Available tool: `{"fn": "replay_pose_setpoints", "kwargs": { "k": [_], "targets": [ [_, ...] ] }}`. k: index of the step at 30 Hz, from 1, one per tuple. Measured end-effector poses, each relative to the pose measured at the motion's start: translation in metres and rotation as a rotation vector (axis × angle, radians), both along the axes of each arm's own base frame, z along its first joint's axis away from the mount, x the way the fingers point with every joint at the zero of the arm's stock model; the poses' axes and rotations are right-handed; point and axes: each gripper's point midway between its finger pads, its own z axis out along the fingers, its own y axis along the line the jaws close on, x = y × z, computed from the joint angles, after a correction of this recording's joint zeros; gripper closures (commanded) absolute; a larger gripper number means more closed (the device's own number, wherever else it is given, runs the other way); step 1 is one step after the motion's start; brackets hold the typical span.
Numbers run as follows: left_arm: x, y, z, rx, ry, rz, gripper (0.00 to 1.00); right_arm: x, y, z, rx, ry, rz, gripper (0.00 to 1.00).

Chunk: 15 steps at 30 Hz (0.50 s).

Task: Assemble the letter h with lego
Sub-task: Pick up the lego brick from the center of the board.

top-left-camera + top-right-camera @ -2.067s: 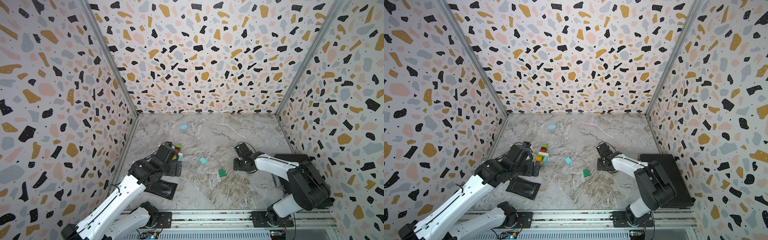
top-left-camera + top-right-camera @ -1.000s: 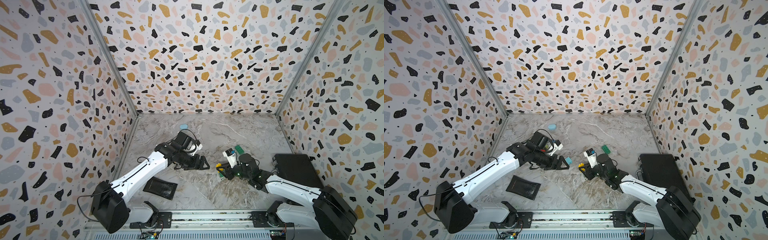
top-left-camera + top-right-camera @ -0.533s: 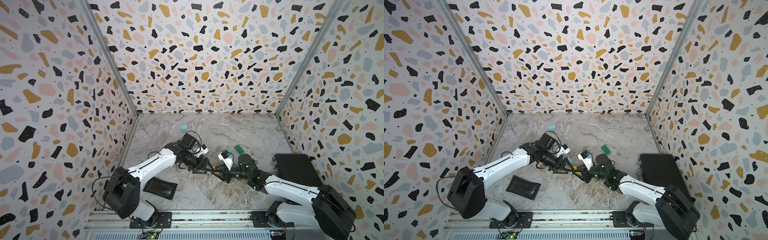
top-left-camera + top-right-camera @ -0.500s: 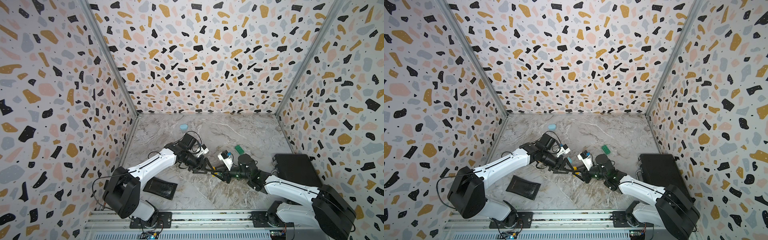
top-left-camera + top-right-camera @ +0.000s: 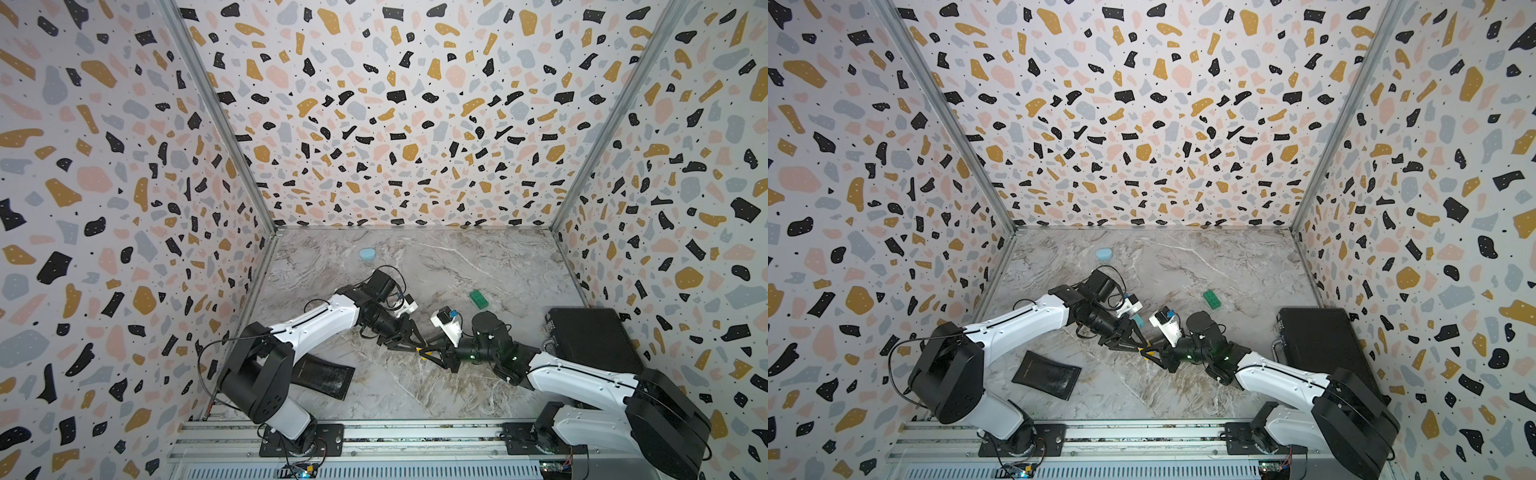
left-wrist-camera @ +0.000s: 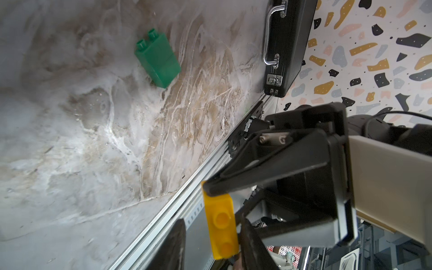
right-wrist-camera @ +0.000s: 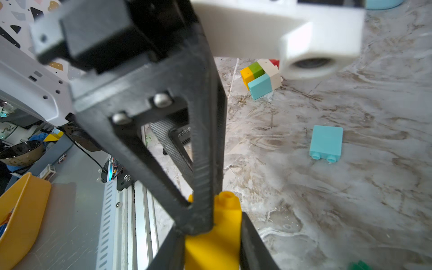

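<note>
My right gripper [image 7: 210,252] is shut on a yellow brick [image 7: 217,243] and holds it above the floor at mid-front, in both top views [image 5: 420,351] [image 5: 1148,353]. My left gripper [image 6: 210,238] meets it tip to tip and straddles the same yellow brick [image 6: 221,226]. One finger [image 6: 247,236] touches the brick; the other finger [image 6: 177,243] stands off with a gap. A dark green brick [image 5: 478,299] [image 6: 157,62] lies behind the right arm. A light blue brick [image 7: 326,142] lies loose. A stack of yellow, lime, white, light blue and red bricks [image 7: 260,77] lies under the left arm.
A pale-blue oval lump [image 5: 367,254] sits near the back wall. A black case [image 5: 590,340] lies at the right wall. A flat black pouch [image 5: 324,374] lies at the front left. The metal rail [image 5: 374,432] borders the front edge.
My left arm has swung right to meet the right gripper, and its jaws have narrowed around the yellow brick. The right gripper has kept its hold.
</note>
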Motion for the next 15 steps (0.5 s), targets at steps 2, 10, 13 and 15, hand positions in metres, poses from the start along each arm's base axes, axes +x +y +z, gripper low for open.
{"fn": "replay_pose_setpoints", "kwargs": {
  "k": [2, 10, 13, 15],
  "targets": [
    [-0.0009, -0.0011, 0.0013, -0.008, 0.001, -0.005, 0.81, -0.0016, -0.0001, -0.0018, -0.007, 0.003, 0.005, 1.0],
    [-0.0016, -0.0004, -0.0002, 0.008, 0.011, 0.004, 1.0, -0.0007, -0.0005, -0.004, -0.021, -0.013, 0.0, 0.64],
    [0.0004, 0.0019, -0.0012, 0.025, -0.016, 0.009, 1.0, 0.0014, -0.001, -0.0048, -0.026, -0.013, -0.015, 0.49],
    [0.0031, 0.0065, -0.0026, 0.057, -0.047, 0.025, 1.0, 0.0055, -0.0026, -0.0058, -0.032, -0.012, -0.04, 0.38]
  ]
}}
